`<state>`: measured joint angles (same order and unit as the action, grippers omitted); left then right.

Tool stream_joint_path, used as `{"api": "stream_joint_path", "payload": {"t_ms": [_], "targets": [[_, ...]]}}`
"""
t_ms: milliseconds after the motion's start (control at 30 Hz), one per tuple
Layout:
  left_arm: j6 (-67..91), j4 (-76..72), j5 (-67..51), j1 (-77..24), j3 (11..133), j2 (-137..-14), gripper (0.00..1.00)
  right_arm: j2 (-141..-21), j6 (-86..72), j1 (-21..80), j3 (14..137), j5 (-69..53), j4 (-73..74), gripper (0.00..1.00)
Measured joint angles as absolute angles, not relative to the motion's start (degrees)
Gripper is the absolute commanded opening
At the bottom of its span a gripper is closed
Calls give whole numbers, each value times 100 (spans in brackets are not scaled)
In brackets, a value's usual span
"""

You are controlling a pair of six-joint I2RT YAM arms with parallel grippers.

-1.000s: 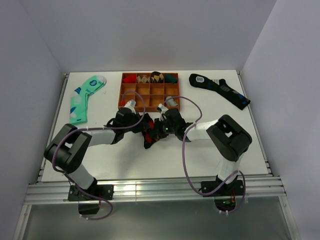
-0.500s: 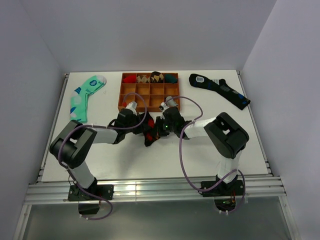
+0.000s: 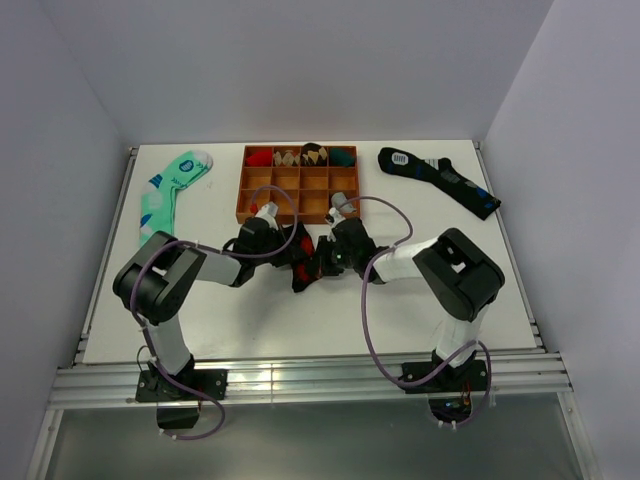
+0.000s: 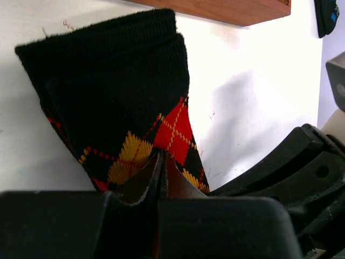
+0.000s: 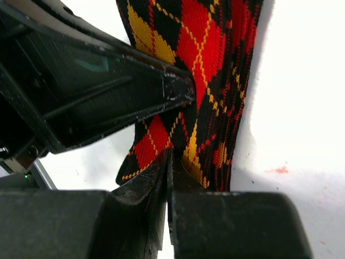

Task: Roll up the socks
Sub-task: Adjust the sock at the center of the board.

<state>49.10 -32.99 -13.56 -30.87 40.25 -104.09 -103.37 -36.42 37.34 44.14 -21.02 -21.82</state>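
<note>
The black argyle sock (image 3: 299,270) with red and yellow diamonds lies folded on the white table just in front of the tray, between both grippers. In the left wrist view its black cuff (image 4: 118,81) points away from me. My left gripper (image 3: 289,249) (image 4: 161,160) is shut, its tips pinching the patterned part. My right gripper (image 3: 320,258) (image 5: 168,156) is shut on the sock's (image 5: 215,48) lower edge. In the right wrist view a finger of the left gripper (image 5: 135,91) lies across the sock.
The wooden compartment tray (image 3: 298,217) stands right behind the grippers, its edge (image 4: 226,8) close to the cuff. A mint green and white sock (image 3: 172,195) lies at the back left. A dark navy sock (image 3: 440,178) lies at the back right.
The right jaws have closed onto the sock. Both wrists have edged a little to the right, and the left arm's elbow has swung right.
</note>
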Motion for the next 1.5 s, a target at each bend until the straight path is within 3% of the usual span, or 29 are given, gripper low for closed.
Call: {"api": "stream_joint_path", "payload": {"t_ms": [1500], "targets": [[4928, -3164, -1017, -2886, 4440, -10689, 5, -9660, -3833, 3844, 3450, -1999, -2543, 2]]}}
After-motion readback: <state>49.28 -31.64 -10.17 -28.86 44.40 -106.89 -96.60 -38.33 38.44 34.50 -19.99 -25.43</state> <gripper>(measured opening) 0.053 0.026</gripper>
